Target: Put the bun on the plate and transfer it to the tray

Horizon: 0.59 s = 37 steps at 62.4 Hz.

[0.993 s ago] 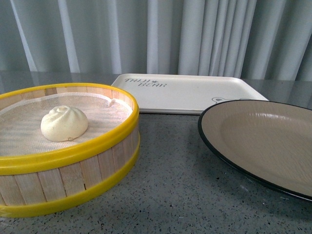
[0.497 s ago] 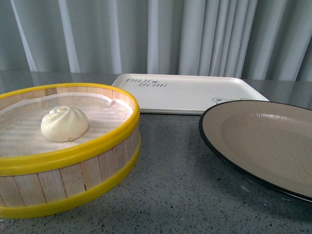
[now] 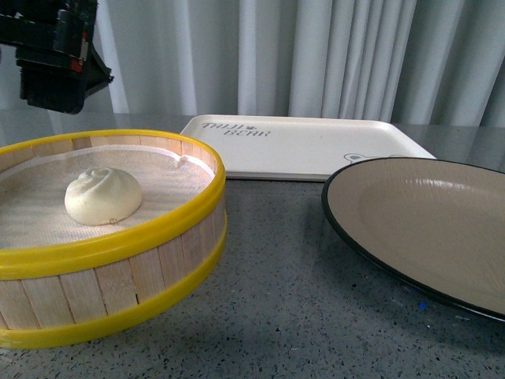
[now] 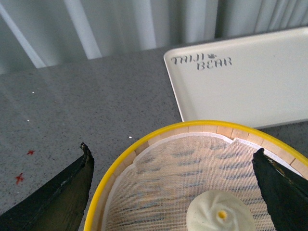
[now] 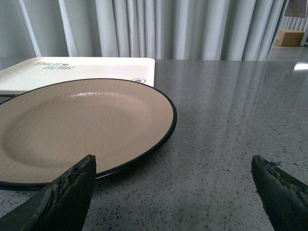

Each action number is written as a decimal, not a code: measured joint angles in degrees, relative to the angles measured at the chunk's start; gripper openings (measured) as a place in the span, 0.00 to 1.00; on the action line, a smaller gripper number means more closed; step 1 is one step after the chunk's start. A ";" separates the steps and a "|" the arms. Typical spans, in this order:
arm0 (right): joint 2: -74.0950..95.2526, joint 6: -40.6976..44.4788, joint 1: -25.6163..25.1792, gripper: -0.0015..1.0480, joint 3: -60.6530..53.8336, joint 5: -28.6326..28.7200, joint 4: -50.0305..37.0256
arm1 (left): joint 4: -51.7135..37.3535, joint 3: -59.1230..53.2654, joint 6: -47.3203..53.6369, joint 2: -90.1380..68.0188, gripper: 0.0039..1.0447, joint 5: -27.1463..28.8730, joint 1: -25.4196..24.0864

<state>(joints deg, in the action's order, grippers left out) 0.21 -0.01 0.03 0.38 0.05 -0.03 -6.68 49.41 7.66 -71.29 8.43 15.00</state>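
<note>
The left gripper [image 4: 172, 153] hangs above the round wooden steamer basket [image 3: 118, 246] with yellow rims. Its dark fingers [image 4: 57, 192] are spread wide and hold nothing. Below them, off-centre between the two, the small round cream-white steamed bun [image 4: 220, 214] with a swirled top sits on the white mesh cloth [image 4: 159, 192] lining the basket, apart from its wall. The right gripper [image 5: 173, 161] is likewise spread and empty, near the grey speckled table [image 5: 231, 144] and just beside the large round beige plate [image 5: 82, 120] with a black rim. The plate is bare. Behind basket and plate lies the flat rectangular cream-white plastic tray [image 3: 308, 146] with grey lettering, also bare.

As I judge it, several things could go wrong:
- A finger coming down off-centre could strike the basket's rim or snag the cloth.
- Too hard a squeeze would crush the soft bun, and too light a one would let it slip.
- The bun may cling to the cloth.
- On so shallow a plate, any tilt in carrying could roll it off.

There is one bun, one basket, one plate, one tray and two grippers.
</note>
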 joint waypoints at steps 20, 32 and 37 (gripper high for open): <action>0.00 0.00 0.00 0.92 0.00 0.02 0.00 | 17.31 9.38 -1.70 -7.15 0.94 -2.60 2.23; 0.00 0.00 0.00 0.92 0.00 0.00 0.00 | 20.63 11.04 -1.68 -9.20 0.94 -1.01 3.15; 0.00 0.00 0.00 0.92 0.00 0.00 0.00 | 21.59 11.47 -1.16 -9.70 0.94 -0.04 3.30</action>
<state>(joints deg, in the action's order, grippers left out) 0.21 -0.01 0.03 0.38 0.05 -0.03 14.92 60.88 6.50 -80.99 8.38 18.31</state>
